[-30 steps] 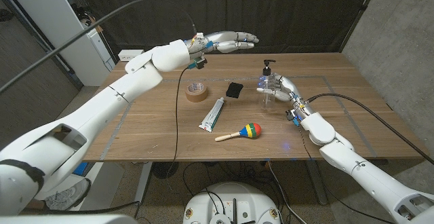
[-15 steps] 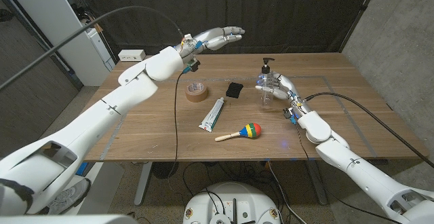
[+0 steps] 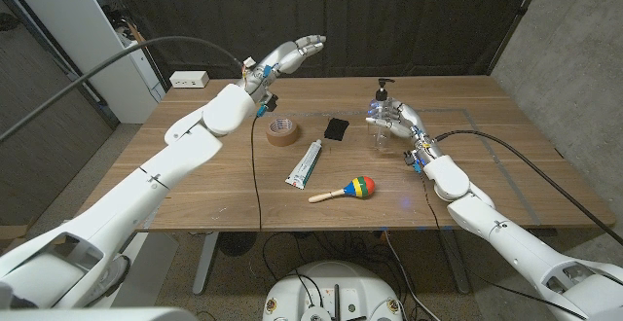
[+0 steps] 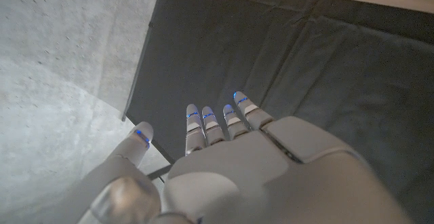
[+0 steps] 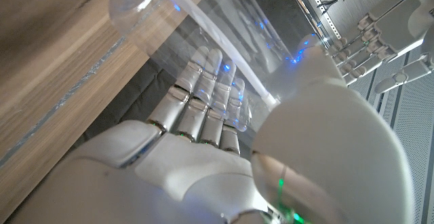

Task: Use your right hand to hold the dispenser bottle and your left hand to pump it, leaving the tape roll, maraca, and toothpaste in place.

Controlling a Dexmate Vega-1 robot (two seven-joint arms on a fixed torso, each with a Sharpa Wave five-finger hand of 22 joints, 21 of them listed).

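Bottle (image 3: 383, 117): clear plastic cylinder with a black pump head, upright above the wooden table (image 3: 487, 180) at about 2 o'clock from centre, long axis vertical. We can't tell which way the nozzle points. Right hand (image 3: 399, 122) grips it, glossy white-and-grey fingers wrapped around the body; in the right wrist view we see those fingers (image 5: 203, 95) through the transparent wall (image 5: 203, 20), so the grip is confirmed. Part of the bottle is hidden behind the hand in the head view.

Left hand (image 3: 290, 56) is raised above the far edge at about 11 o'clock, fingers straight and close together, holding nothing. The left wrist view shows the palm of that hand (image 4: 258, 176) against dark curtain and grey concrete.

Tape (image 3: 282, 131): tan flat ring, lying on its face at 11 o'clock. Toothpaste (image 3: 305, 162): white tube near centre, long axis running 1 to 7 o'clock. Maraca (image 3: 345, 192): striped multicolour round head on a pale wooden handle, at 6 o'clock, handle pointing to 8 o'clock. Small black block (image 3: 337, 128) sits between tape and bottle; we can't tell what it is.
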